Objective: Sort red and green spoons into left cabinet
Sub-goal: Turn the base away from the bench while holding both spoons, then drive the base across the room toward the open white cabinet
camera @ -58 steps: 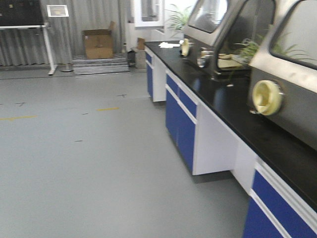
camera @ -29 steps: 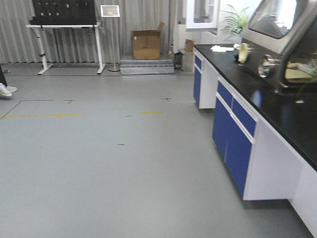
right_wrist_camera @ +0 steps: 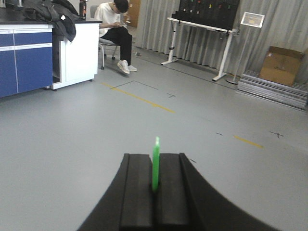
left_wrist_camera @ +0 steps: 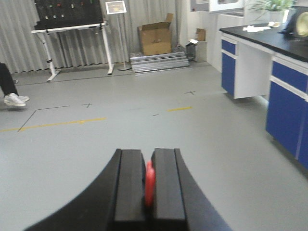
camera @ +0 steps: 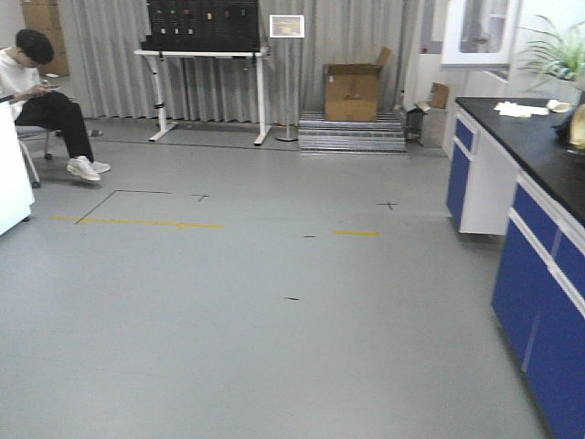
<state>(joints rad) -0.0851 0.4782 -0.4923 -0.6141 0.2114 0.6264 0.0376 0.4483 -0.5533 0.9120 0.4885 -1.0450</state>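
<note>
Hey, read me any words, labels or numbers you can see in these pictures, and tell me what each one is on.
No text is readable.
Framed sign: too blurred to read.
Black panel: coloured tags, too small to read.
Cardboard box: no marking can be made out.

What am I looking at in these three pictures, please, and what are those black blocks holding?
This is a wheeled robot with two arms. The wide picture comes from its front camera, looking across a lab floor towards a seated person, a cardboard box and a blue counter. The other two come from wrist cameras, each looking along its own gripper: the paired black blocks. The left gripper is shut on a red spoon; the right gripper on a green spoon. The cabinet for them is not in view.
</note>
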